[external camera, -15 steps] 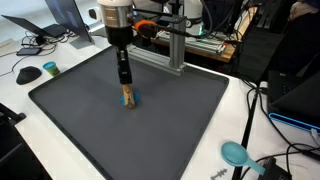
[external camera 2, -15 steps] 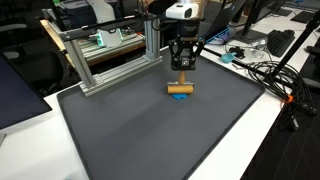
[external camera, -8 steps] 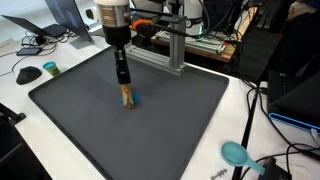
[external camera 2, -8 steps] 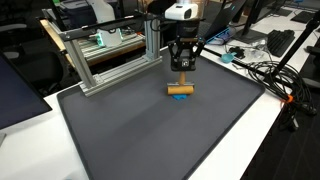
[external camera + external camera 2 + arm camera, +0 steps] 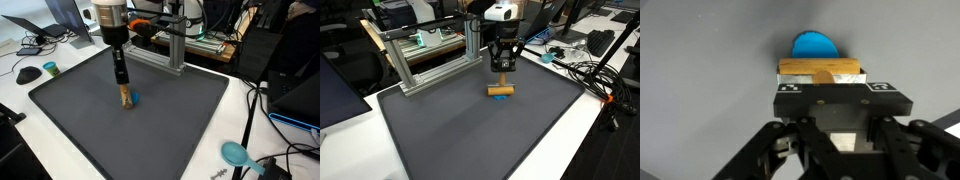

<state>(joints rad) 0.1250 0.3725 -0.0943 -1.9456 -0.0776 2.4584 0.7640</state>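
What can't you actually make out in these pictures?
- Shape of the blue thing: in the wrist view, the tool covers part of it.
- Whether the fingers touch the tool: too small in both exterior views, and their tips are hidden by the wrist's own body in the wrist view.
- What the teal thing is: too small in an exterior view.

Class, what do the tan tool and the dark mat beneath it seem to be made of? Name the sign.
Tool: probably bare wood; warm tan, matte, no shine. Mat: perhaps rubber or foam; dark grey, dull, no glare.
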